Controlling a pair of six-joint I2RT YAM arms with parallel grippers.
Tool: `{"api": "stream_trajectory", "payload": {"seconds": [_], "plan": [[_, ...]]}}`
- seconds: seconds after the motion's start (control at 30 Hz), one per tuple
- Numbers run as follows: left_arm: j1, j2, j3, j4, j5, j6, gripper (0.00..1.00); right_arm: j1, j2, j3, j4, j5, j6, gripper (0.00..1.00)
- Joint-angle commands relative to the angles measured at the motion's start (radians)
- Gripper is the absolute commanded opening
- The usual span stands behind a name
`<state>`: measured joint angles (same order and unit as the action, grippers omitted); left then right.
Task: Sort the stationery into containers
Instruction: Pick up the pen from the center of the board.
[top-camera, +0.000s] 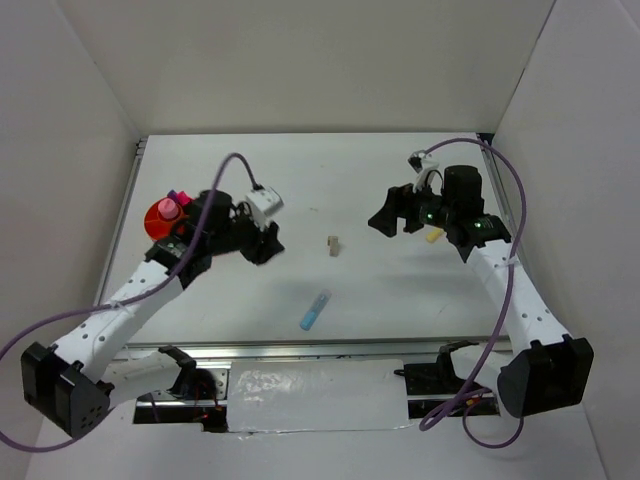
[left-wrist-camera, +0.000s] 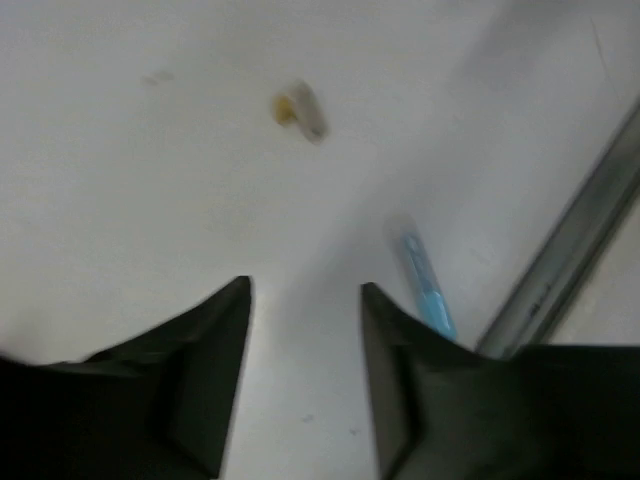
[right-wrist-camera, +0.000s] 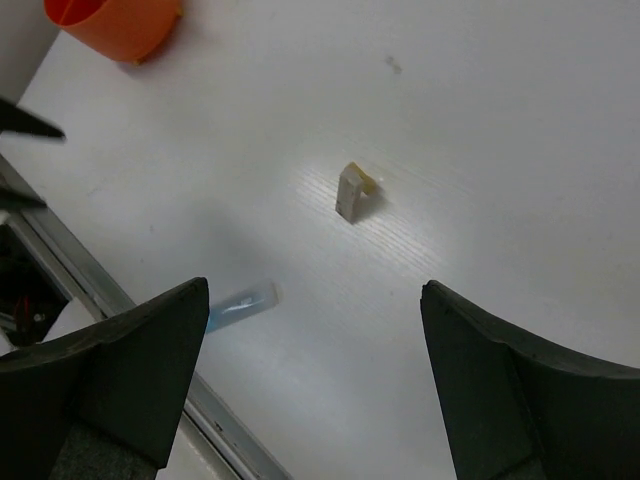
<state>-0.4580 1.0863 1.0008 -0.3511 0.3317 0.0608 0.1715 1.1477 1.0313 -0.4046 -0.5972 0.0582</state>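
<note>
The orange cup (top-camera: 158, 214) stands at the table's left and holds a pink item and a purple-black item; it also shows in the right wrist view (right-wrist-camera: 115, 22). A light blue highlighter (top-camera: 315, 310) lies near the front edge, also in the left wrist view (left-wrist-camera: 425, 285) and the right wrist view (right-wrist-camera: 240, 303). A tiny beige block (top-camera: 333, 244) stands mid-table, seen in both wrist views (left-wrist-camera: 300, 110) (right-wrist-camera: 350, 190). My left gripper (top-camera: 262, 243) is open and empty, right of the cup (left-wrist-camera: 305, 300). My right gripper (top-camera: 385, 222) is open wide and empty, right of the block (right-wrist-camera: 315, 300).
A yellow piece (top-camera: 434, 237) shows partly under the right arm. A metal rail (top-camera: 300, 350) runs along the table's front edge, close to the highlighter (left-wrist-camera: 570, 250). White walls enclose the table on three sides.
</note>
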Motion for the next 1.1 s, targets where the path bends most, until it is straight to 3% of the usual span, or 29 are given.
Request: {"api": "stream_trajectory", "payload": {"seconds": [0.0, 0.03, 0.1, 0.27, 0.47, 0.6, 1.07], "plan": [[-0.108, 0.012, -0.114, -0.011, -0.001, -0.148, 0.67, -0.024, -0.069, 0.013, -0.1, 0.008, -0.131, 0.92], [-0.108, 0.014, -0.145, 0.004, 0.076, -0.173, 0.81, -0.024, -0.077, 0.015, -0.115, 0.029, -0.156, 0.91], [-0.14, 0.018, -0.208, 0.03, 0.112, -0.203, 0.83, -0.035, -0.103, -0.003, -0.134, 0.057, -0.213, 0.91], [-0.261, 0.05, -0.271, 0.064, -0.024, -0.231, 0.84, -0.082, -0.141, -0.031, -0.174, 0.069, -0.281, 0.91], [-0.419, 0.268, -0.128, -0.015, -0.19, -0.229, 0.71, -0.11, -0.137, -0.03, -0.166, 0.062, -0.284, 0.91], [-0.43, 0.379, -0.091, -0.031, -0.229, -0.277, 0.56, -0.133, -0.131, -0.014, -0.171, 0.042, -0.294, 0.91], [-0.462, 0.54, -0.05, -0.028, -0.246, -0.326, 0.52, -0.213, -0.121, -0.014, -0.158, -0.046, -0.333, 0.91]]}}
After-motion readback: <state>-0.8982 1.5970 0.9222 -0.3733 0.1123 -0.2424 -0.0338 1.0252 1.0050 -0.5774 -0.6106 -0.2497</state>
